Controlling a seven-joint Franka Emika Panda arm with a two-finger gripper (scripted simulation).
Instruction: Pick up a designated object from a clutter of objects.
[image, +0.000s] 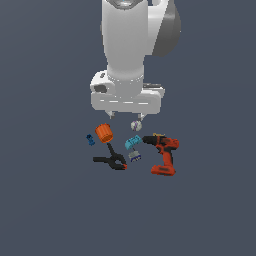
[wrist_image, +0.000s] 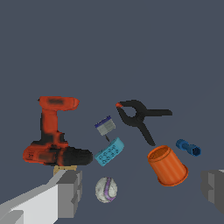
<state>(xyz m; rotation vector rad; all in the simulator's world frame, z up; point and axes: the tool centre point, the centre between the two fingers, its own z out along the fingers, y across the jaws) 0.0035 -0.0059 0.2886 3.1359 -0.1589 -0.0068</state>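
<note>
Teal piece (wrist_image: 109, 152) lying free on the counter (image: 50, 200), under your wide-open hand (image: 126, 115).

Your hand is hovering above the clutter with its two fingers (wrist_image: 70, 192) spread far apart, holding and touching nothing. In the wrist view, the teal piece is sitting between the finger lines but further out, beyond the grey ball (wrist_image: 106, 189). It is lying between the red drill (wrist_image: 52, 135) and the orange cylinder (wrist_image: 167, 165), with the grey-and-purple block (wrist_image: 105, 126) just beside it. The black clamp (wrist_image: 141, 116) and tiny blue piece (wrist_image: 188, 147) are resting further off.
</note>
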